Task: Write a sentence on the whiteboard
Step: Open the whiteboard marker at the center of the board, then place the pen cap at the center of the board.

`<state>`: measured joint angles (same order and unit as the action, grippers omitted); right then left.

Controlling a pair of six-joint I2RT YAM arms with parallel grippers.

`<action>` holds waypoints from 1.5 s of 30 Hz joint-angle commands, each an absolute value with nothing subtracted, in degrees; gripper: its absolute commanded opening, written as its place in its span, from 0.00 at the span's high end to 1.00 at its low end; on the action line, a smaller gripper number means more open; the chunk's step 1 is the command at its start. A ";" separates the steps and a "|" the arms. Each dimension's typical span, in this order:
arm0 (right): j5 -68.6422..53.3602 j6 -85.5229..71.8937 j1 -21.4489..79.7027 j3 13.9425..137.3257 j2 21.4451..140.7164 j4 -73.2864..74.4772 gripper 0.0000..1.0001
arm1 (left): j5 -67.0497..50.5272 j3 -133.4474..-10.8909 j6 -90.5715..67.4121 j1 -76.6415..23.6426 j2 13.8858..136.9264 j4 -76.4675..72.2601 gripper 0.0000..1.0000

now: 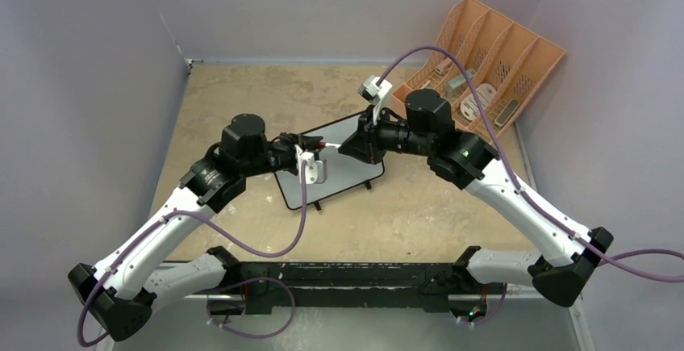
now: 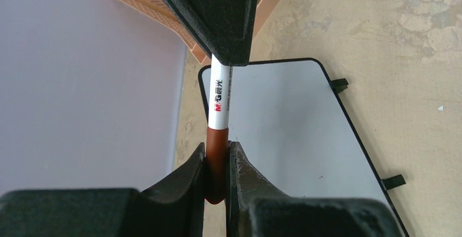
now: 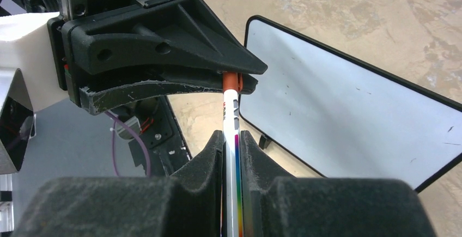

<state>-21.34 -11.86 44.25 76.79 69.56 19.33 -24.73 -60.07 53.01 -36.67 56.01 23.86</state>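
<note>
Both ends of marker (image 2: 220, 95) gripped: our left gripper (image 2: 218, 150) clenched on red cap (image 2: 216, 136), right gripper (image 3: 232, 139) clamped on white barrel (image 3: 231, 109), above whiteboard (image 2: 294, 133). Uncapping step; next we likely pull straight apart.

The left arm (image 1: 153, 242) and the right arm (image 1: 524, 206) are both reaching inward with elbows bent, their wrists lying level and pointing at each other. The left gripper (image 2: 217, 158) is pinching the reddish cap end of a marker (image 2: 219, 98) between its nearly closed jaws, the barrel running straight out ahead of them. The right gripper (image 3: 231, 141) is facing it tip to tip, its jaws clamping the white barrel, which is passing between them and on into the opposite jaws.
</note>
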 commanded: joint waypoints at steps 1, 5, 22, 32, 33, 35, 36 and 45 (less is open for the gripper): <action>-18.63 -8.93 43.65 79.06 64.76 24.53 1.00 | -14.90 -58.09 52.55 -35.06 54.88 22.32 1.00; -18.73 -7.63 43.28 78.97 63.34 26.21 1.00 | -16.15 -56.31 53.44 -32.76 53.91 20.60 1.00; -6.83 -9.05 42.92 76.58 55.04 22.17 1.00 | -20.72 -59.74 50.56 -29.61 53.02 24.91 1.00; 14.91 -13.12 42.91 67.71 48.49 9.08 1.00 | -23.97 -61.16 30.38 -37.86 56.67 30.47 1.00; 16.29 -13.23 42.94 67.16 48.18 8.36 1.00 | -22.34 -60.38 29.08 -39.97 56.83 29.85 1.00; 18.22 -13.48 42.98 65.20 47.38 6.52 1.00 | -18.67 -58.73 26.63 -43.53 57.35 28.24 1.00; 19.29 -13.74 42.95 64.52 47.18 5.98 1.00 | -17.70 -58.15 25.14 -44.81 58.05 27.51 1.00; 26.22 -14.46 42.91 59.37 44.66 2.43 1.00 | -6.88 -52.44 13.17 -58.38 67.40 20.94 1.00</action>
